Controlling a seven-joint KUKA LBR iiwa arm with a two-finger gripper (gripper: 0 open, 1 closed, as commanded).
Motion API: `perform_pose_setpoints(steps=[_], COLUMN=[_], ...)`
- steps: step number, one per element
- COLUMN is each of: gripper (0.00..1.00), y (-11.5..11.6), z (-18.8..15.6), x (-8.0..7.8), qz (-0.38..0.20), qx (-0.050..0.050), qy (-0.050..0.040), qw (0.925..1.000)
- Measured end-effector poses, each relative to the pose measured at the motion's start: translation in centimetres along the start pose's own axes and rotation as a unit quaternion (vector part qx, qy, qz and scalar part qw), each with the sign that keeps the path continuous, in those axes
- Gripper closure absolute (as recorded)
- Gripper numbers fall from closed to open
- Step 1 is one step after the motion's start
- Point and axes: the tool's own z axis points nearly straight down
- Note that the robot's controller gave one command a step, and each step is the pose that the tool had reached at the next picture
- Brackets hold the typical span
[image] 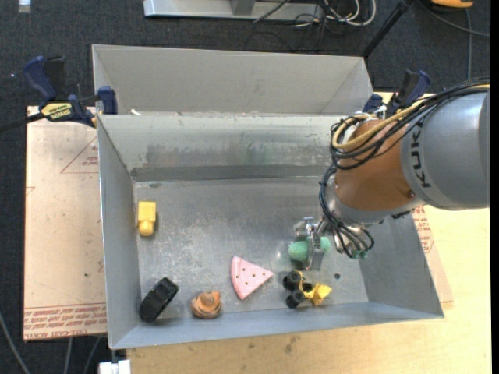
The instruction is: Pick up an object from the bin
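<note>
My gripper hangs low over the bin's right part, under the orange wrist cover. A small round green thing lies right against its lower left side, touching it or nearly so. Just below them, near the front wall, sits a small black and yellow toy. A pink triangular wedge with dots lies to the left of that toy.
A yellow block lies by the left wall. A black oblong piece and a brown round piece sit along the front left. The arm and its cables cover the bin's right side.
</note>
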Motion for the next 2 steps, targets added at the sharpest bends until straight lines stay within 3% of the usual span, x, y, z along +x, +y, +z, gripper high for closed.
perform_pose_setpoints(steps=[1,2], gripper=[1.00,1.00], y=[-1.71,-1.71], z=[-11.39,-11.39], x=[-5.68,-5.68], qz=[-0.023,-0.023], qx=[0.000,0.000], qy=[-0.0015,-0.0015], qw=[0.9997,0.9997])
